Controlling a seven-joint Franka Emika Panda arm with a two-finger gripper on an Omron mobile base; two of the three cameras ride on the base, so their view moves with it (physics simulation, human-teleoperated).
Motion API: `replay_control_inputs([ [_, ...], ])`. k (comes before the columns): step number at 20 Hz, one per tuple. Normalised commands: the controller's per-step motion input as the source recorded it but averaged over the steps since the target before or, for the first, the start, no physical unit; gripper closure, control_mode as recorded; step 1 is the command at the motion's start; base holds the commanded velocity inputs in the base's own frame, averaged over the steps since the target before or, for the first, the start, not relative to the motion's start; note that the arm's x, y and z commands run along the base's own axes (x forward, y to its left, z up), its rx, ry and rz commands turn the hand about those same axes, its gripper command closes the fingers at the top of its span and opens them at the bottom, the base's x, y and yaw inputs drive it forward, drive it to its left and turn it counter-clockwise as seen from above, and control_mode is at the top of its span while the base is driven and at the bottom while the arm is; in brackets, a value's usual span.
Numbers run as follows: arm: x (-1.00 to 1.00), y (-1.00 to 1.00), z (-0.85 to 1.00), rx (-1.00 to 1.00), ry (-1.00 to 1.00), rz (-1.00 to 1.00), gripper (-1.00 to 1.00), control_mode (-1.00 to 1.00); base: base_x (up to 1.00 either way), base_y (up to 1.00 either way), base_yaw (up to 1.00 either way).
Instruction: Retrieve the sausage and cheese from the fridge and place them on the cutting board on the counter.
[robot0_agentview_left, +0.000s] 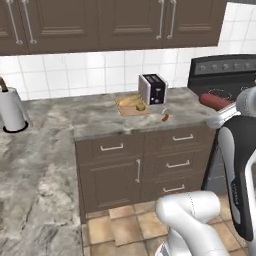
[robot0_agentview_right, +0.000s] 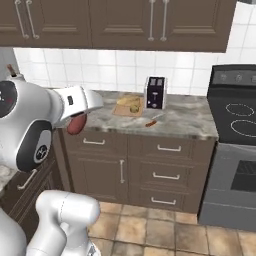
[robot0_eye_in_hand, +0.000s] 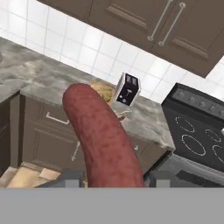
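Reddish-brown sausage (robot0_eye_in_hand: 103, 140); marbled grey counter (robot0_agentview_left: 95, 117)

Illumination is even and diffuse across all three views; no single light source is identifiable. The white wall tiles (robot0_agentview_left: 75, 75) render bright, the dark brown upper cabinets (robot0_agentview_right: 125, 22) stay legible without crushed shadow. The counter (robot0_agentview_left: 90, 117) carries only faint, soft shadows beside the toaster (robot0_agentview_left: 153, 89). No glare or lens distortion at the frame edges. Rendering is low-resolution and slightly soft. In the hand view, the sausage (robot0_eye_in_hand: 103, 140) at centre appears close and coarse-textured.
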Motion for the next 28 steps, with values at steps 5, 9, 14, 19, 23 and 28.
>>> replay_control_inputs([
  [5,0.00,0.00,0.00,0.00,0.00,0.00,1.00,1.00,0.75,0.01,0.00],
  [9,0.00,0.00,0.00,0.00,0.00,0.00,1.00,1.00,0.75,0.12,0.00],
  [14,0.00,0.00,0.00,0.00,0.00,0.00,1.00,1.00,0.71,0.02,0.00],
  [19,0.00,0.00,0.00,0.00,0.00,0.00,1.00,1.00,0.60,0.00,0.00],
  [23,0.00,0.00,0.00,0.00,0.00,0.00,1.00,1.00,0.62,0.06,0.00],
  [28,0.00,0.00,0.00,0.00,0.00,0.00,1.00,1.00,0.64,0.10,0.00],
])
